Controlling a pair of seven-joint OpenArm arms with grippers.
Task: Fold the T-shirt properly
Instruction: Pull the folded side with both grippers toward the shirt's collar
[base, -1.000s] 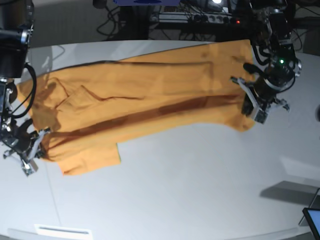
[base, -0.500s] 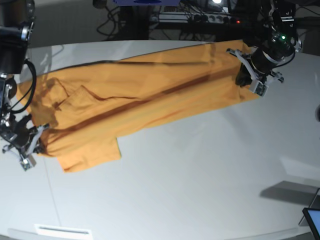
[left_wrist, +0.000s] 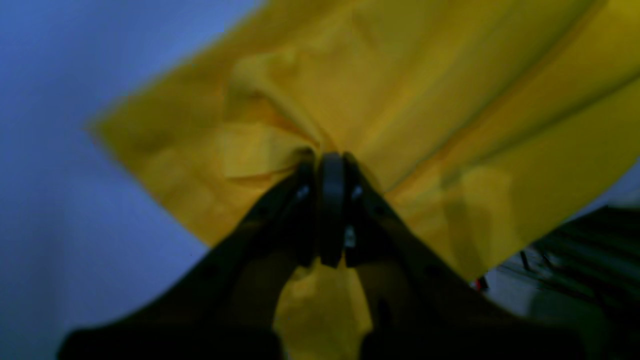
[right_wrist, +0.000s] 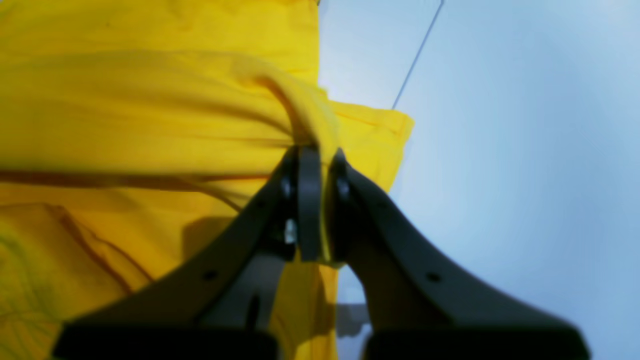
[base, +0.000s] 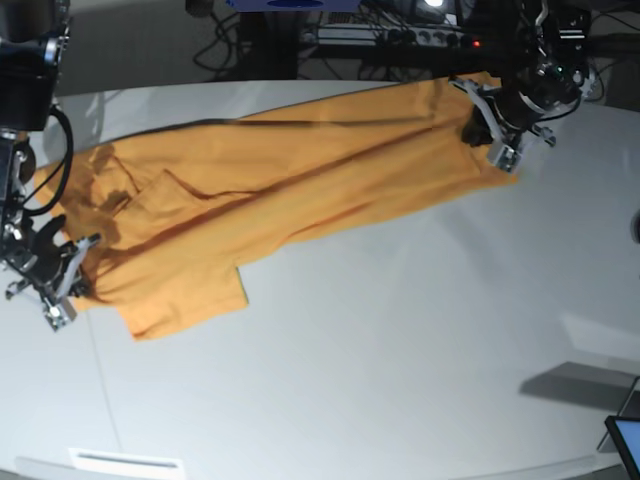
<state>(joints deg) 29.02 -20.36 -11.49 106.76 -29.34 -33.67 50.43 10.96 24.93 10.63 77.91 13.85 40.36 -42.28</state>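
Since the earlier base frames, your left gripper (base: 487, 132) has carried its end of the large plain orange-yellow short-sleeved cloth T-shirt (base: 270, 195) away from the table's near side toward 12 o'clock, and the right gripper (base: 62, 290) has drifted a little toward 12 o'clock. The long dark crease along the body has thinned as the cloth pulled taut.

Both sets of jaws are pressed together, each pinching a gathered bunch of fabric: in the left wrist view the cloth puckers into the fingertips (left_wrist: 330, 170), and in the right wrist view a rolled edge runs between the fingertips (right_wrist: 312, 165).

You hold the 2 ends this way, I judge, so the garment stays stretched while its near long edge is carried over toward the far edge, making a lengthwise fold.

The T-shirt lies across the pale grey table (base: 400, 380) from 9 o'clock to 1 o'clock, with 1 sleeve flap jutting toward 7 o'clock. No lettering shows on the side facing up.

No container is in view, so nothing is held in one.
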